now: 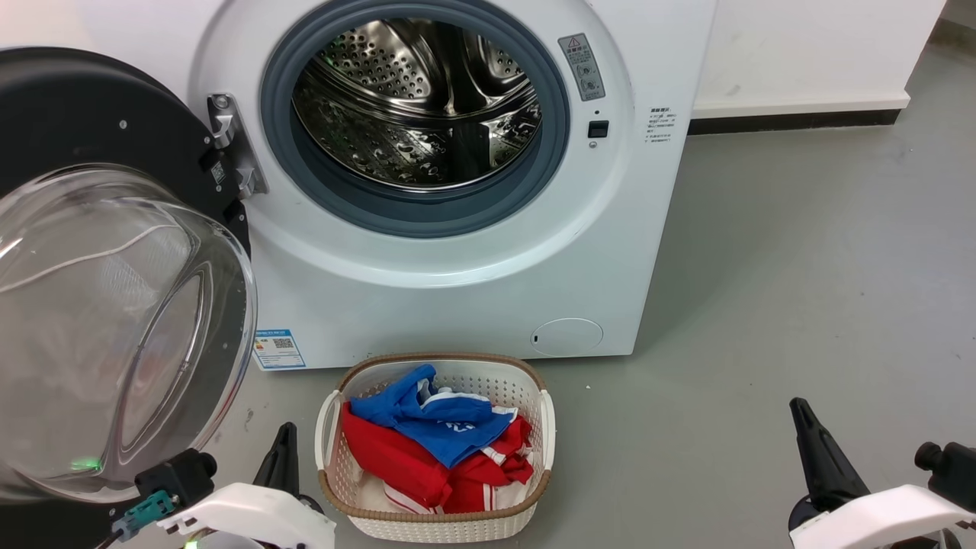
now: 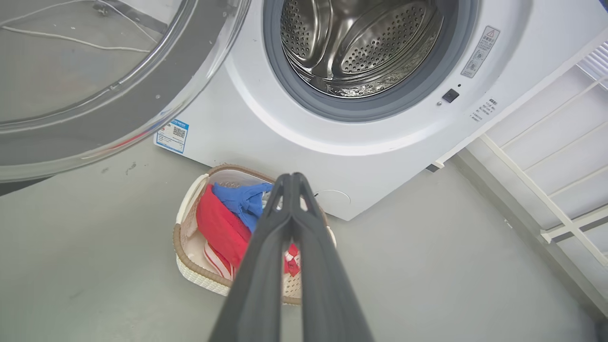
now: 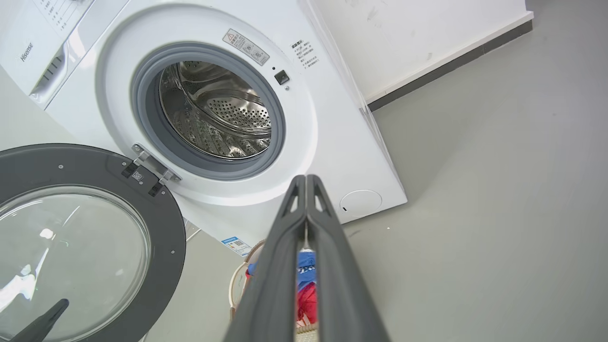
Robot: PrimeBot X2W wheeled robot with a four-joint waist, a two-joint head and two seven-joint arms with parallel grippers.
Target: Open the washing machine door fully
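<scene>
Left gripper hangs low, fingers pressed together and empty, near the washing machine door, which stands swung wide at the left edge of the washing machine; right gripper likewise closed, well apart, with a laundry basket on the floor between them

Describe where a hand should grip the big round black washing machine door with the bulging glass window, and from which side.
Pinch the rim of the round black door at the edge farthest from the silver metal hinge, coming from outside that edge. The clear bulging glass bowl is too broad and smooth to pinch; the rim looks thin. The shut left hand looks closest.
</scene>
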